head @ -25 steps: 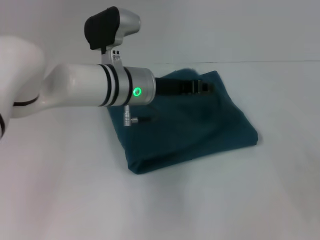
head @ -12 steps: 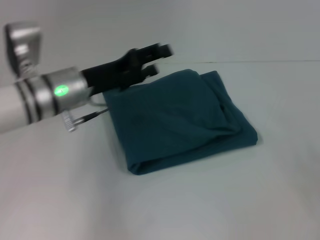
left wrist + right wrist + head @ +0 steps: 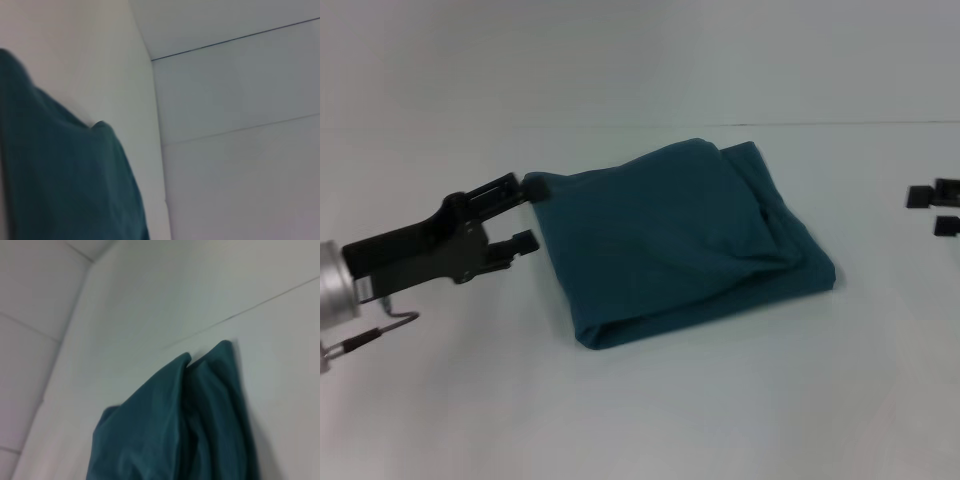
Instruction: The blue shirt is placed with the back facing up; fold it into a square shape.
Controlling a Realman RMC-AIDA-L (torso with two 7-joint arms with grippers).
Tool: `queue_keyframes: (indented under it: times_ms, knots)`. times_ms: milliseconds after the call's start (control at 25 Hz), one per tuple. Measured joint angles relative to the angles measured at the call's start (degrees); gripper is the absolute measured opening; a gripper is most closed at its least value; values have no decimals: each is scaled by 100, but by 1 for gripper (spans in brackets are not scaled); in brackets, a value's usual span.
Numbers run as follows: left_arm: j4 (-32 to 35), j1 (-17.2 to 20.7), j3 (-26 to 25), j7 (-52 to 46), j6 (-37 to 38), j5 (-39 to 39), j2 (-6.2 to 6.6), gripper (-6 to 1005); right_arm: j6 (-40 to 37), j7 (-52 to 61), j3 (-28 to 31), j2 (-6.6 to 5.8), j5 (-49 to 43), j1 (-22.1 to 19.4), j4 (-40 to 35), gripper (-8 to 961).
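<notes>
White table (image 3: 650, 410), folded blue shirt (image 3: 680, 240), pale wall (image 3: 620, 60)

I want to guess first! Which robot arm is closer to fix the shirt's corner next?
Probably the right: the left gripper is drawing back from the blue shirt's far-left corner, while the right gripper is coming in from the right.

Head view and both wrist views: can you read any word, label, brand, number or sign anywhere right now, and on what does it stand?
None can be read in any view.
The blue shirt lies folded on the table, showing only plain fabric, no lettering.
The left pincer, open beside the shirt's left edge, bears no legible marking.
The right pincer, at the right edge of the head view, shows no marking either.
</notes>
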Motion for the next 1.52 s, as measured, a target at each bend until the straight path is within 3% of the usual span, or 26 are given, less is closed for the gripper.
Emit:
queue_keyframes:
  times_ms: [240,480,640,1000,1520]
  knots:
    - [173,250,-352,89,108,276,-2,948,454,789,-571,182,-422,853,-152,913]
    - [193,283,-444,211,57,292,-11,949,1468,1317,-1515,442,-473,1308,-59,910]
    - [196,249,-458,232,-6,279,-10,948,2091,1283,-1845,588,-476,1527,156,908]
    - [172,242,-499,284,-193,253,-28,947,3001,1192,-2624,808,-484,1798,791,903]
    - [138,230,-503,362,-233,252,-59,948,3551,1156,-2910,1062,-486,1857,1079,896]
